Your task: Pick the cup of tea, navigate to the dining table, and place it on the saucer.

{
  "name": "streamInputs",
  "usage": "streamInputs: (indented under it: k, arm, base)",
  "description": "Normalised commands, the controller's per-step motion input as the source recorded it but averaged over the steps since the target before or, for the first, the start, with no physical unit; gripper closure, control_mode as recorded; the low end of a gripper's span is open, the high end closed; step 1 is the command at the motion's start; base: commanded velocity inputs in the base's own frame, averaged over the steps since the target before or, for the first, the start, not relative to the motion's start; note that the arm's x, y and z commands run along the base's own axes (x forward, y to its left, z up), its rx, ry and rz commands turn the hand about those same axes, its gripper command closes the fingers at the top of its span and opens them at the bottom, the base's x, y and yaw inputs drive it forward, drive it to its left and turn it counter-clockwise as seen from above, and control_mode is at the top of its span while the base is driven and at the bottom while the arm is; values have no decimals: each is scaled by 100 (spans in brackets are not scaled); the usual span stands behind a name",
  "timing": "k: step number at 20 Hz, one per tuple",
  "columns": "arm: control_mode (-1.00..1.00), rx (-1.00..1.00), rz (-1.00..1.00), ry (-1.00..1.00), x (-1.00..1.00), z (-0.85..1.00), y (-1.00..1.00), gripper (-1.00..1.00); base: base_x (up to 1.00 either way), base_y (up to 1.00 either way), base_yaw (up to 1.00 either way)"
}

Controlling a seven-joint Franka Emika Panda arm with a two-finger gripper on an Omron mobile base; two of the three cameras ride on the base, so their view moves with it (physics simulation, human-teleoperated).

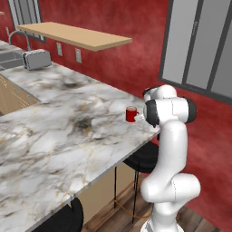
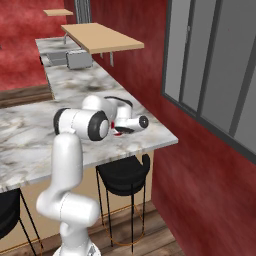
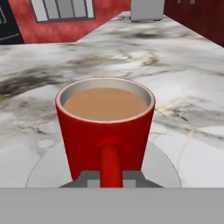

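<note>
The cup of tea [image 3: 105,131], a red mug holding tan liquid, stands upright on the saucer [image 3: 164,164], a pale round dish whose rim shows on both sides of the mug base in the hand view. The hand [image 3: 110,177] is clamped on the cup's handle, its two dark tips tight against either side of the handle at the bottom of that view.

In the left base view the cup [image 1: 131,114] sits on the desk [image 1: 59,136], the marble dining table, near its far right corner and close to the edge that faces the red wall. The robot's wrist is just beside the cup on the right. In the right base view the cup [image 2: 118,131] is mostly hidden behind the arm; a red sliver shows, near the desk's corner [image 2: 170,140].

Open marble stretches to the left of the cup and toward the far end, where a silver toaster [image 1: 36,59] stands beside a sink [image 1: 10,58]. A wooden wall shelf [image 1: 77,36] projects above the desk, well apart from the cup. Black stools [image 2: 122,175] stand below the desk's edge.
</note>
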Motion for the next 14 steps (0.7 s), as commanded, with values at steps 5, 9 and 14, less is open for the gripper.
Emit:
streamInputs:
  k: [5,9,14]
  arm:
    - [-100,0,0,0,0,-24,0,100]
    - [-100,0,1,0,0,-1,0,100]
    - [-100,0,1,0,0,0,0,100]
  base:
    - [0,0,0]
    - [0,0,0]
    - [0,0,0]
